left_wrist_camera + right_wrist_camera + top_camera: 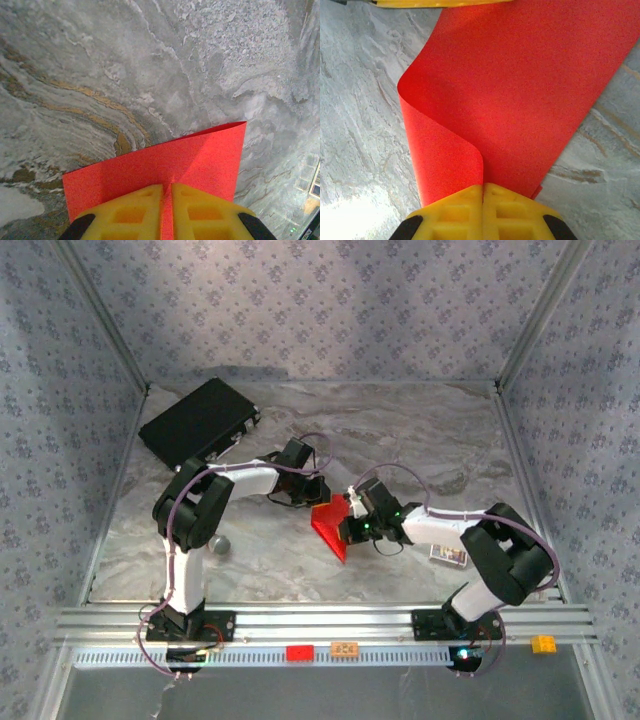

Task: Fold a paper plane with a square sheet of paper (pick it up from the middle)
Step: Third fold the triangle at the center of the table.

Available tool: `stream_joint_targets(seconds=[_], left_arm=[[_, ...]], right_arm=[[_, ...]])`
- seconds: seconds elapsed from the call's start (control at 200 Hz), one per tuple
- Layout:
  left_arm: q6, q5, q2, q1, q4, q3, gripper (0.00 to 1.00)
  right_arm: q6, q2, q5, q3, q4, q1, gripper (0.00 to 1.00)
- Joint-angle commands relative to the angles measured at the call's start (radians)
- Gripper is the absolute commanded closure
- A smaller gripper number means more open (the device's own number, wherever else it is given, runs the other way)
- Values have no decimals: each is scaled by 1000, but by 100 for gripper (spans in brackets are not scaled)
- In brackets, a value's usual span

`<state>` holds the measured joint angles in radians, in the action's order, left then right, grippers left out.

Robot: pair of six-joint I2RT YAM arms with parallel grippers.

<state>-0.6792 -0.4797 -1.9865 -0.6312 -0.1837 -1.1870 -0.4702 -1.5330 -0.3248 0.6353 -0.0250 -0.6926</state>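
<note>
The square sheet of paper (330, 523) is bright red, bent and partly folded, held just above the marble table between both arms. My left gripper (318, 490) is shut on its far edge; in the left wrist view the yellow fingers (135, 210) pinch the paper (190, 155) at a crease, the left gripper (167, 187) pointing across the sheet. My right gripper (352, 515) is shut on the near-right edge. In the right wrist view the right gripper (483, 186) clamps the paper (520, 75), which curls over in a rounded loop to the left. The left fingers (440, 3) show at the top edge.
A black case (200, 420) lies at the back left. A small grey round object (220, 543) sits by the left arm, and a small card (449, 554) lies by the right arm. On the front rail are a red block (298, 652), an orange block (345, 648) and a yellow block (543, 643).
</note>
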Motion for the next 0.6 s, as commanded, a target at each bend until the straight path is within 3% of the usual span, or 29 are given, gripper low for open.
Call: stream_joint_targets(seconds=[0.0,0.595], left_arm=[[2,20,-12,-6,-43,11,87],[3,19,-11,-6,-45,10,88]], right_arm=[[21,-18,21,25,25,-7,100],[21,-28,35,24,48,-13,100]])
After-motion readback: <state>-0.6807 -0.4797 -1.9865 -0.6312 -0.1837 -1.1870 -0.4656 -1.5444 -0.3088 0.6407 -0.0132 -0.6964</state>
